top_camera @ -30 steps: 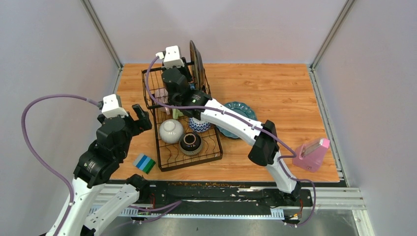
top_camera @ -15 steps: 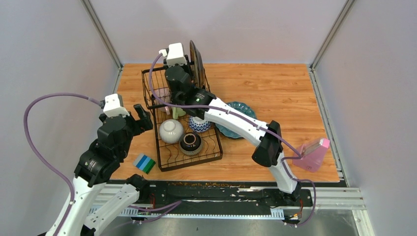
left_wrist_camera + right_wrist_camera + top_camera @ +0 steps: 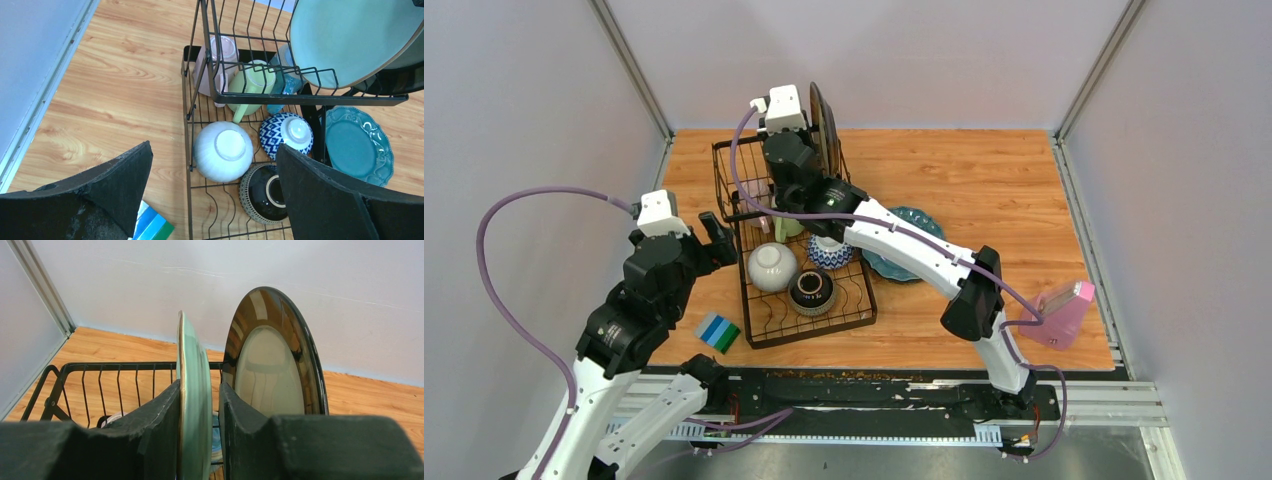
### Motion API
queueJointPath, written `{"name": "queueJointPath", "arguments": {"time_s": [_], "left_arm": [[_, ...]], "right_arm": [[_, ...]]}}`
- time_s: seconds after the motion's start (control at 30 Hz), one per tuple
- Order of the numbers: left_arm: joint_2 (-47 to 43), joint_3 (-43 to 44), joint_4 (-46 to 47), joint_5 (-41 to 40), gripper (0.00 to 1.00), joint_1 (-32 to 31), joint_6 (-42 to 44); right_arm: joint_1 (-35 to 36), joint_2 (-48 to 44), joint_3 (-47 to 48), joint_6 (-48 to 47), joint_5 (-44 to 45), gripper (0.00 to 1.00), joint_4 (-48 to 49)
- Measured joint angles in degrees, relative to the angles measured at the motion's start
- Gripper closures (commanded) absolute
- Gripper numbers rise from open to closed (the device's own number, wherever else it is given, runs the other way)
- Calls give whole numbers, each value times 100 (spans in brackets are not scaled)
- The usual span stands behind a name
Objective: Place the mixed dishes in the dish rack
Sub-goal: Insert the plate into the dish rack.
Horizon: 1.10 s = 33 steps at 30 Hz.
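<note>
Pale green round ceramic plate (image 3: 191, 350) stands on edge at frame centre in the black wire dish rack (image 3: 125, 365), just beside the black-rimmed cream plate (image 3: 272, 370). The right claw (image 3: 199, 395) is part open around its rim. Best hold it upright, seat it between wires, then let go straight; the left claw (image 3: 212, 147) hangs spread wide, lower frame.

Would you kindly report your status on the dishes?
Right pincer part open around green plate, upright in rack. Left pincer open, empty. Black-rimmed plate close beside. Teal plate on table.
</note>
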Motion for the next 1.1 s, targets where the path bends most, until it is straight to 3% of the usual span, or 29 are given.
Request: {"name": "queueJointPath", "arguments": {"time_s": [0.67,0.87,1.1], "left_arm": [[39,2,7,203,0,0,11],[76,140,35,560,0,0,111],[96,544,339,1453,0,0,278]], "right_arm": [[7,-195,-52,173,-278,64,-269],[90,-787,-361,376,-732,59,-452],[168,-2216,-1285,769,-1633,52,-494]]}}
